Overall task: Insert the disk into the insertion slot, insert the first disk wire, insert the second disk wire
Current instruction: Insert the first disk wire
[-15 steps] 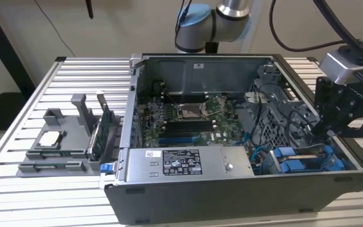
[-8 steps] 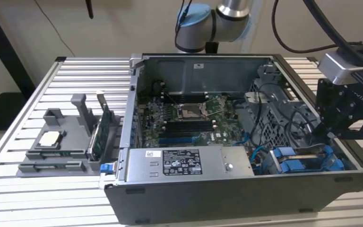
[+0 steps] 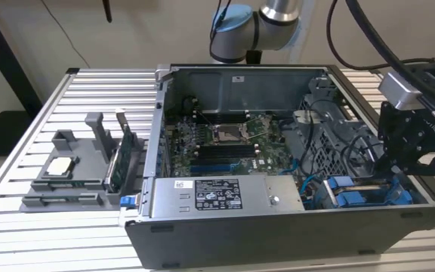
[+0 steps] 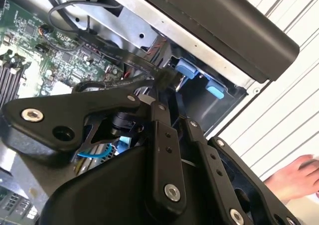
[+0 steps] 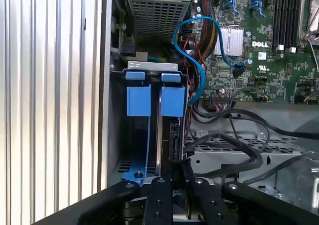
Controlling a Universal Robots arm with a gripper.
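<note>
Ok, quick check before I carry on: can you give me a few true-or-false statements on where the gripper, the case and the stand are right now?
1. The gripper is at the insertion slot. True.
2. The computer case is closed. False: it is open, with its motherboard showing.
3. A person's hand is over the slatted table. True.
4. The grey stand sits to the exterior view's right of the case. False: it sits to the left.
5. A blue cable loops beside the slot. True.
</note>
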